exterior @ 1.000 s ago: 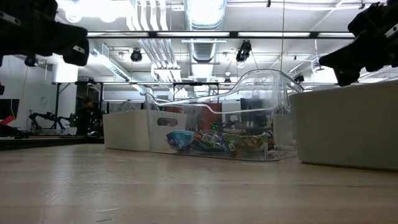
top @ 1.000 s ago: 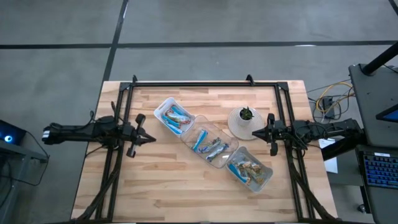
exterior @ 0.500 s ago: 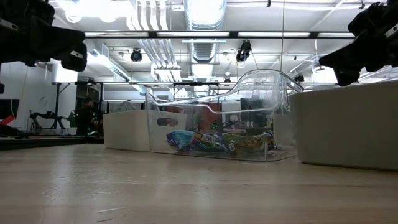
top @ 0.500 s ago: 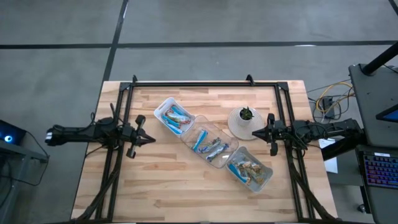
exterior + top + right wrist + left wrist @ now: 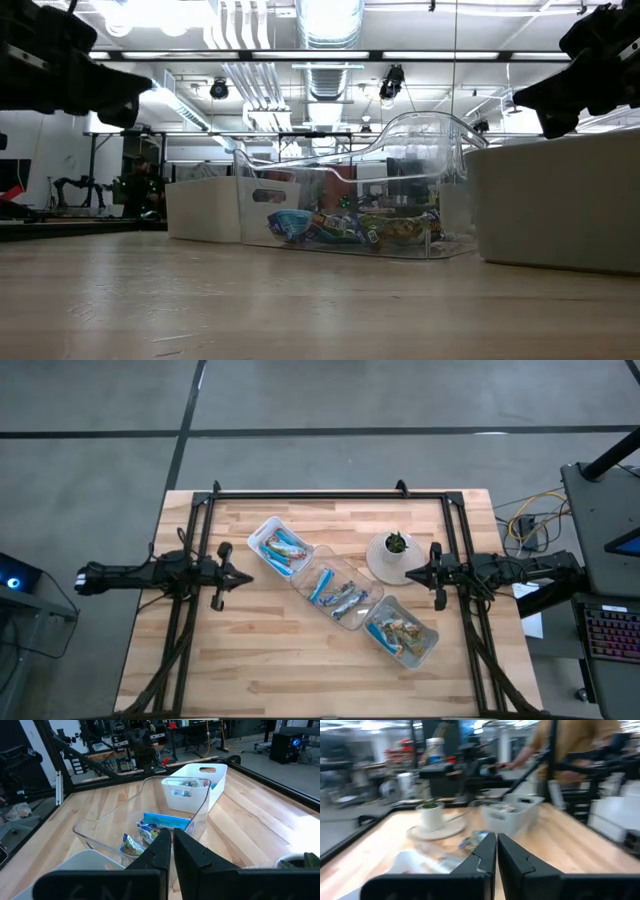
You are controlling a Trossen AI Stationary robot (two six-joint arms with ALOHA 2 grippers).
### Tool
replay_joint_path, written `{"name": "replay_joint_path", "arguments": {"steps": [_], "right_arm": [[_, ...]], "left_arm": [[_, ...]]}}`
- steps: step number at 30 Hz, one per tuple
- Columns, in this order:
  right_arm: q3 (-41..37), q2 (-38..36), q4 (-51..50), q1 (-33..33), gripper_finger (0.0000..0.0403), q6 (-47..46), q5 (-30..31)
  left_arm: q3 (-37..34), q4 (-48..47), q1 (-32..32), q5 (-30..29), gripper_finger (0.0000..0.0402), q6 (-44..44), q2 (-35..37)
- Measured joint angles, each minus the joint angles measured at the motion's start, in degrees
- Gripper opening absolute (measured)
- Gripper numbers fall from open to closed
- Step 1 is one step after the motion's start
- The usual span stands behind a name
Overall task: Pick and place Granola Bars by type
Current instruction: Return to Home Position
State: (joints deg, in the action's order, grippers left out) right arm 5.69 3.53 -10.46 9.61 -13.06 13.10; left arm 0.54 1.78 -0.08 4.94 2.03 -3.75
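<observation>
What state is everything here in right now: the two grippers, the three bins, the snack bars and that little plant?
Left gripper: shut, empty, above the table's left side.
Right gripper: shut, empty, beside the plant.
Granola bars: all inside bins, none loose.
White bin: upright, holds bars.
Clear bin: upright, holds bars.
Gray bin: upright, holds bars.
Plant: upright in its pot.
</observation>
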Motion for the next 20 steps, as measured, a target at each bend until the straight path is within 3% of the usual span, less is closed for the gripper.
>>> {"name": "replay_joint_path", "arguments": {"steps": [4,20], "right_arm": [[0.0,0.02,0.0,0.0,0.0013,0.0,-0.01],[0.0,0.01,0.0,0.01,0.0013,0.0,0.0]], "left_arm": [[-0.02,-0.37,0.02,-6.14,0.0,-0.09,0.0],[-0.04,-0.4,0.0,-6.35,0.0,-0.14,-0.17]]}}
